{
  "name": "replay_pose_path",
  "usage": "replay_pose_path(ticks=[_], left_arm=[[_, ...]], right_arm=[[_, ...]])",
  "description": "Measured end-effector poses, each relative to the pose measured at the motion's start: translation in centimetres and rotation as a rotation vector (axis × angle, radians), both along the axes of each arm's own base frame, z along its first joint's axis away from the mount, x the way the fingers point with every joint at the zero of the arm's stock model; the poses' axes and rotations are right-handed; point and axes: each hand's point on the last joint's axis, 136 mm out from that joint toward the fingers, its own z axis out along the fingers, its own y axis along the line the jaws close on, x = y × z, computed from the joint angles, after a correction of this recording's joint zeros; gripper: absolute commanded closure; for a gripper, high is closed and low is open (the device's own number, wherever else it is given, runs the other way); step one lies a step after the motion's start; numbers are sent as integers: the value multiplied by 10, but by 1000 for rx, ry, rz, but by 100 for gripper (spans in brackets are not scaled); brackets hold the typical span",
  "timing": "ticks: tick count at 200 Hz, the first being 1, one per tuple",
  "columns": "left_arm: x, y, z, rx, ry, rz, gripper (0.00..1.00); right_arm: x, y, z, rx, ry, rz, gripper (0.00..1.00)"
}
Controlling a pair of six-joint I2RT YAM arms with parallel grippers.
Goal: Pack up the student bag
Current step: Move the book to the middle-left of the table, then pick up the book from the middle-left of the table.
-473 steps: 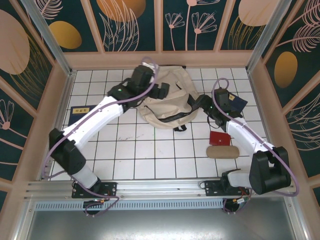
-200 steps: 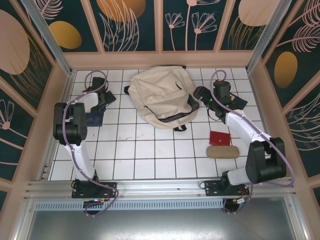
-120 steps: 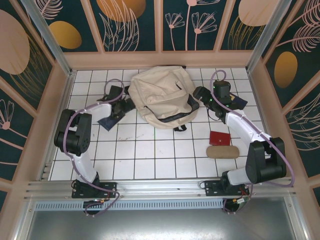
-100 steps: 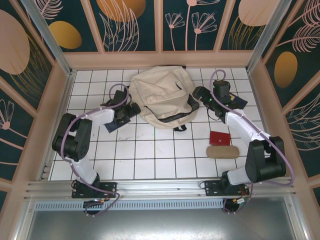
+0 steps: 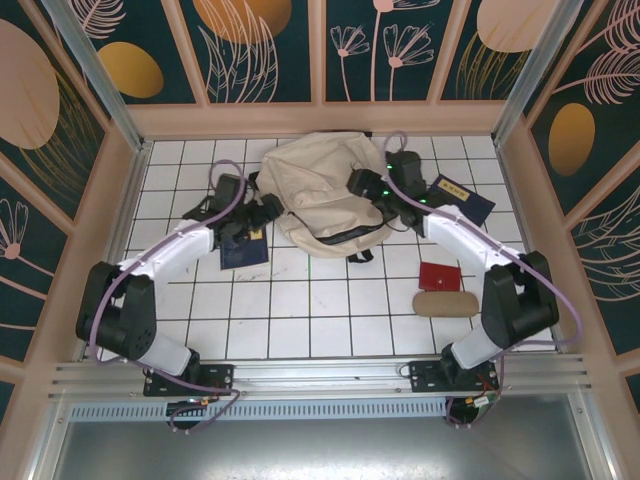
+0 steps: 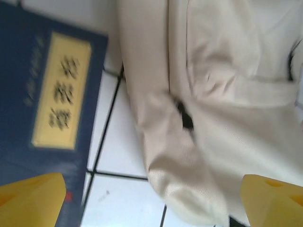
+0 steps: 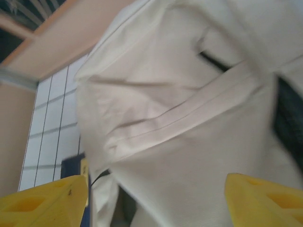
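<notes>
White tiled tabletop is carrying the large cream fabric student bag at its far middle, a flat navy book just left. The left tool and right tool (both spread, empty) are flanking the bag.

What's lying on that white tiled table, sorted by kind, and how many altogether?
Beige soft fabric backpack: 1
Flat navy books: 2
Flat red square wallet: 1
Tan oblong case: 1
Total: 5
</notes>
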Motion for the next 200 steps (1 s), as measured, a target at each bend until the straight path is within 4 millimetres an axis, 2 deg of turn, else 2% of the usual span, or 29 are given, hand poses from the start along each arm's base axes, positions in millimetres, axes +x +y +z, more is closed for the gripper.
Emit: replay_pose_path(ticks=[17,27,40,53,65,85,104,125,155,168,200], left_arm=[[9,41,1,25,-14,87,6],[9,69,-8,52,1,147,7],[5,94,-22,76,36,202,9],[-1,108,-34,90,65,227,10],[-6,114,-41,98,83,233,16],[-9,117,-49,106,94,229,21],[-11,118,-58,111,106,223,23],[-16,120,-71,122,134,217,24],[-22,119,-86,128,164,199,29],[-22,117,-87,124,164,187,34],[-19,116,-87,118,155,177,37]], right_arm=[[-7,49,-4,-13,5,108,40],[-14,83,-10,-25,17,182,44],[-21,128,-18,-42,32,266,46],[-29,166,-29,-60,48,334,47],[-35,196,-40,-73,65,383,50],[-40,230,-63,-95,101,432,56],[-37,248,-85,-121,141,444,70],[-31,256,-108,-168,171,439,70],[-28,249,-133,-242,210,408,68],[-27,248,-138,-260,217,402,67],[-26,249,-147,-277,232,403,68]])
